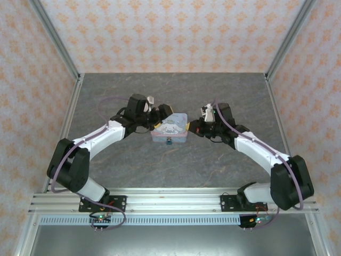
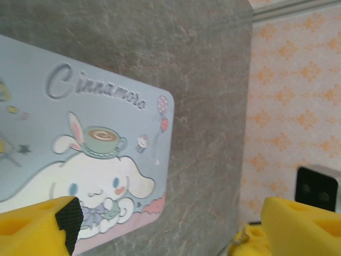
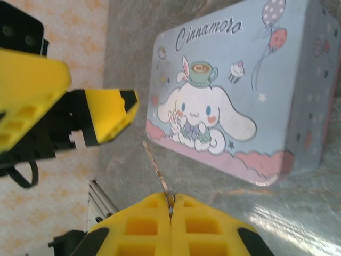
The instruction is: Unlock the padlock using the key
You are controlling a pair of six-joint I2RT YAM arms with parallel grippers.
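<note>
Key pinched in the right jaws, beside the tin (image 3: 234, 90)

The right jaws are closed tight on the key (image 3: 157, 169). Its thin blade juts straight out from their tips, long axis slanting along the tin's pink edge toward the left jaws. Those gape wide, holding nothing, over the tabletop (image 2: 213, 80). The padlock (image 1: 168, 142) sits against the tin's near side.
</note>
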